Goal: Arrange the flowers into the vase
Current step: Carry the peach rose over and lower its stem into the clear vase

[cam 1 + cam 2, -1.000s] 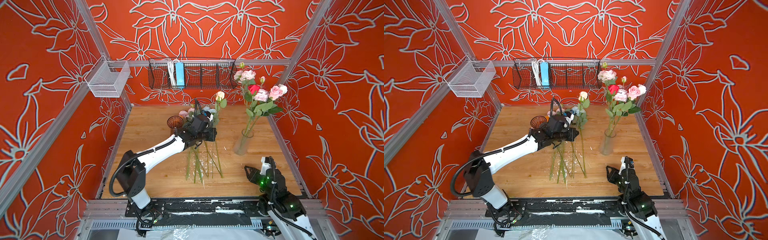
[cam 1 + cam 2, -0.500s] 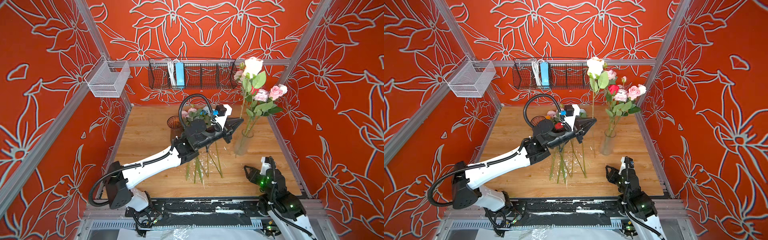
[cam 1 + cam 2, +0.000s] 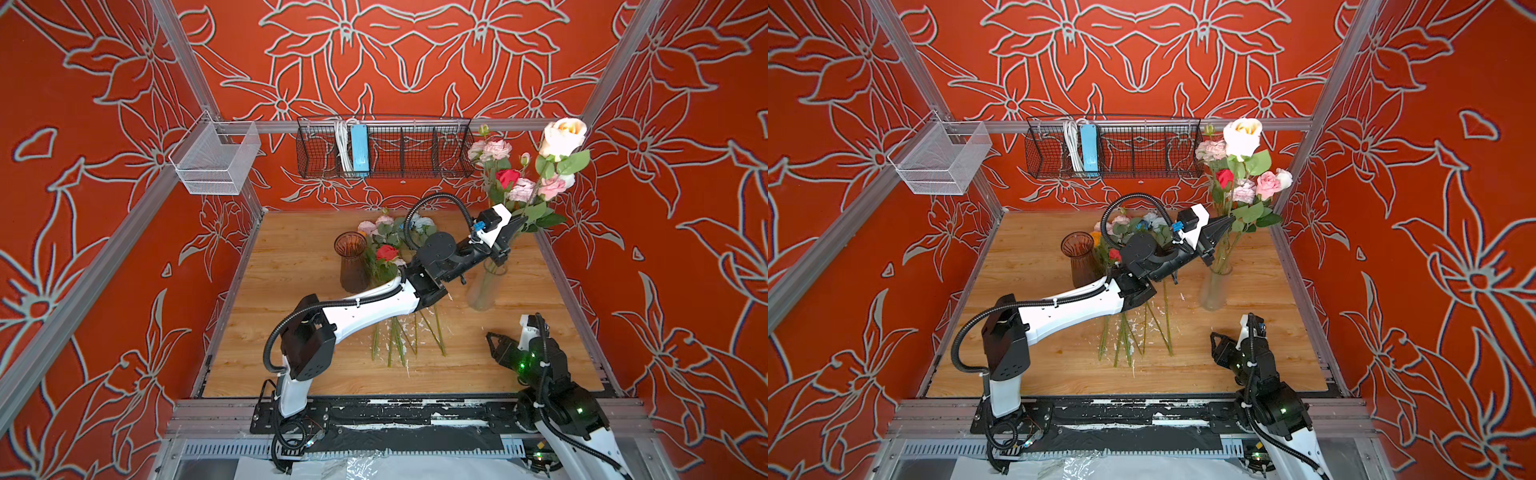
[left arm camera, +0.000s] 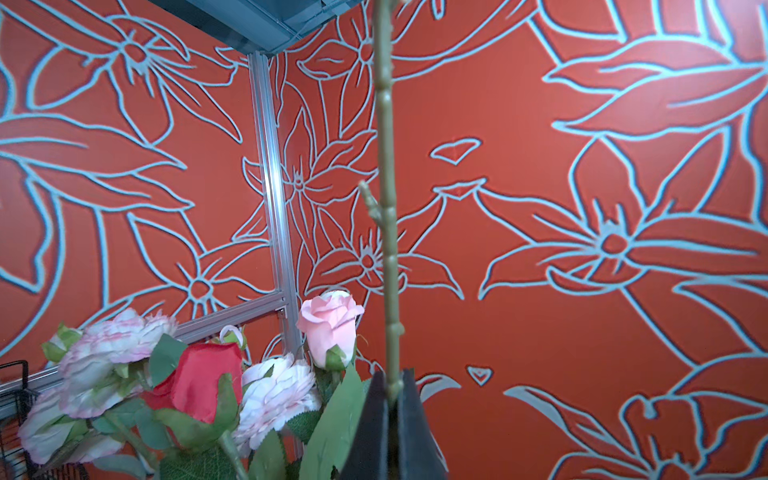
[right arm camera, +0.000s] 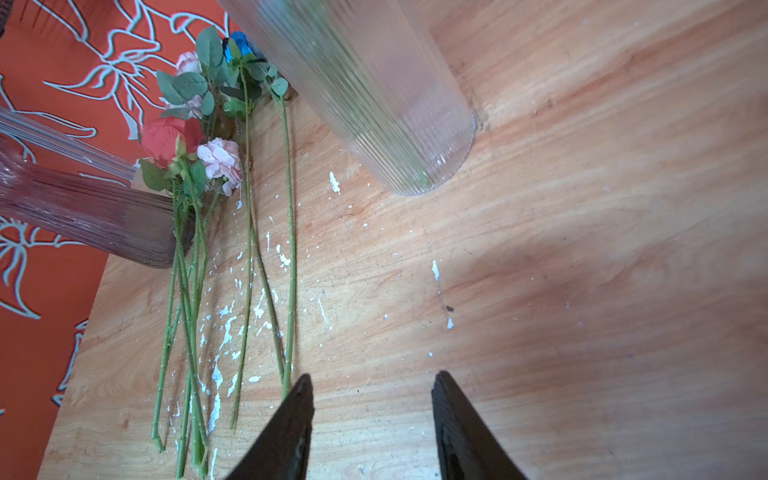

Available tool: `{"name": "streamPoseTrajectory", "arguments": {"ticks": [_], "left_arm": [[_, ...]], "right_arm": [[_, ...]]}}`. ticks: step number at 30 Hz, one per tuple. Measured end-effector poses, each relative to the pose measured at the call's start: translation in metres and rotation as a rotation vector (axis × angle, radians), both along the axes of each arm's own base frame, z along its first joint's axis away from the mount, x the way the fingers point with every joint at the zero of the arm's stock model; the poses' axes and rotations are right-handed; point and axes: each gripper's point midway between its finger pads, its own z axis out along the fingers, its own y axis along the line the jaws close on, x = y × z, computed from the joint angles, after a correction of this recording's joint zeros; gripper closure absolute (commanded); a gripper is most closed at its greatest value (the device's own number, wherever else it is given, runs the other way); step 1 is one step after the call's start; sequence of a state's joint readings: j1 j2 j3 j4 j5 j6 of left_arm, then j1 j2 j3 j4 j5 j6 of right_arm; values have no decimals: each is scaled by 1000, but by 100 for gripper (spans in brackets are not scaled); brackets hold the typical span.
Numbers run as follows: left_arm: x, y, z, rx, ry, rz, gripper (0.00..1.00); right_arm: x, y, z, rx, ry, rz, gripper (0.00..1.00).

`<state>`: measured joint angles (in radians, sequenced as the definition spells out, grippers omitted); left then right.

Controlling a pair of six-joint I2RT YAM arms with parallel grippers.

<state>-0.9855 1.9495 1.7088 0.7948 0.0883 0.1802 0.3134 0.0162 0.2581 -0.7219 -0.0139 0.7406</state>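
No legible text, labels, brands or numbers anywhere. The blue power strip (image 3: 359, 147) in the far wire basket (image 3: 419, 156) is too small to read.

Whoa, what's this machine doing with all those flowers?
The left arm's fingers are pinched on the stem of a cream rose, holding it up by the clear vase, which has a bunch in it. More flowers lie on the wooden table beside a brown vase. The right arm's fingers are open and empty near the front.
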Motion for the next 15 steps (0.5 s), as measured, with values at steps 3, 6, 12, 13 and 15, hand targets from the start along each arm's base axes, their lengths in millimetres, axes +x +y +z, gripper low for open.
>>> {"name": "streamPoseTrajectory", "arguments": {"ticks": [3, 6, 12, 13, 15], "left_arm": [[4, -7, -5, 18, -22, 21, 100], [7, -12, -9, 37, -31, 34, 100], [11, -22, -35, 119, 7, 39, 100], [12, -24, -40, 135, 18, 40, 100], [14, -27, -50, 164, 41, 37, 100]], "right_arm": [[1, -2, 9, -5, -23, -8, 51], [1, -3, 10, -7, -23, -9, 51], [0, -3, 8, -10, -18, -10, 49], [0, -3, 8, -10, -18, -10, 49], [0, -3, 8, -11, -18, -11, 48]]}}
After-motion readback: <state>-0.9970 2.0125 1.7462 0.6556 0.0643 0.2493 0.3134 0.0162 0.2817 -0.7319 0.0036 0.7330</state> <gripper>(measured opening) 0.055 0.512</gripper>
